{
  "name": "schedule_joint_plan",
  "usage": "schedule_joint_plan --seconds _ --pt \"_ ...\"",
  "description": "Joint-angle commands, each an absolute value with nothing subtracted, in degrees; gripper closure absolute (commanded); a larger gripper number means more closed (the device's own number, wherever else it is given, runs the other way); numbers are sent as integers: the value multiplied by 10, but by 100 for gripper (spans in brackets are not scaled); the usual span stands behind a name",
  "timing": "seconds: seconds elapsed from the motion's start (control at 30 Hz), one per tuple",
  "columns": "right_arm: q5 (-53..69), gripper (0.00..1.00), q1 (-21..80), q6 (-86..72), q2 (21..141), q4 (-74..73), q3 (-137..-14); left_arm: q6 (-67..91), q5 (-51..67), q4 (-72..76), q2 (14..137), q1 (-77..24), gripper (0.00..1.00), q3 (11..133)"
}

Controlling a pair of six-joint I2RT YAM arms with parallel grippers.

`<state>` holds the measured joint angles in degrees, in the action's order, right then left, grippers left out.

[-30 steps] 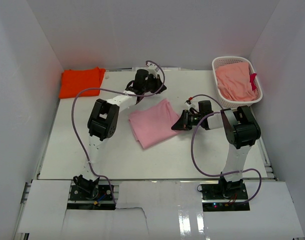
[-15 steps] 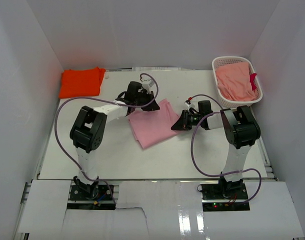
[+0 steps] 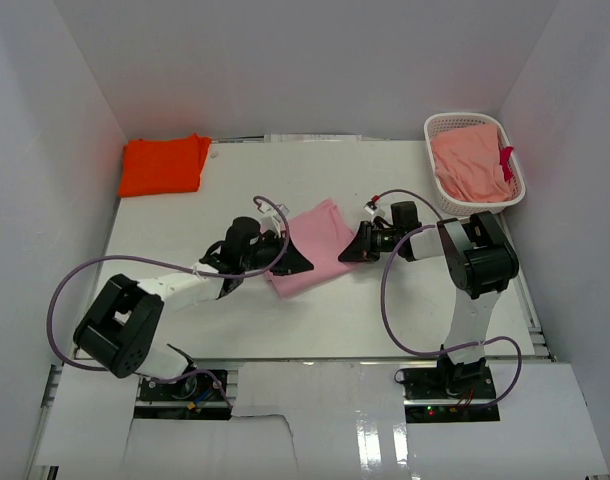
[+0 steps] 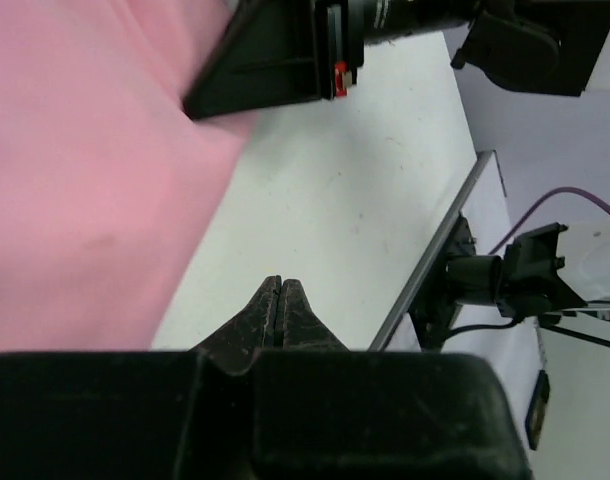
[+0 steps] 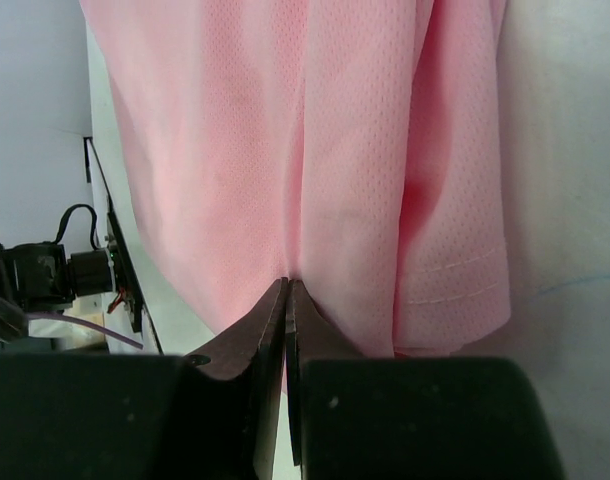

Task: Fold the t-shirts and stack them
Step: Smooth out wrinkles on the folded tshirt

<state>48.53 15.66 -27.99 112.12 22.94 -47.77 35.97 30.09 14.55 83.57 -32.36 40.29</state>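
Your left claw (image 3: 301, 265) was pressed shut on nothing, above the near part of the pink t-shirt (image 3: 315, 245), which lay mid-surface. Your right claw (image 3: 351, 252) was closed too, tips at a crease on that shirt's right edge. It possibly pinched cloth, but I couldn't tell. The orange t-shirt (image 3: 165, 165) lay folded in the far-left corner.
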Motion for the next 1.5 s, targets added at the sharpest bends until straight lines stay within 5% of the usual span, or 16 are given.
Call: schedule_joint_plan --seconds 0.0,1.47 --pt "432 92 177 -265 1131 205 -455 450 309 266 812 -334 100 331" --pt "401 92 236 -288 1079 209 -425 431 193 286 977 -360 100 327"
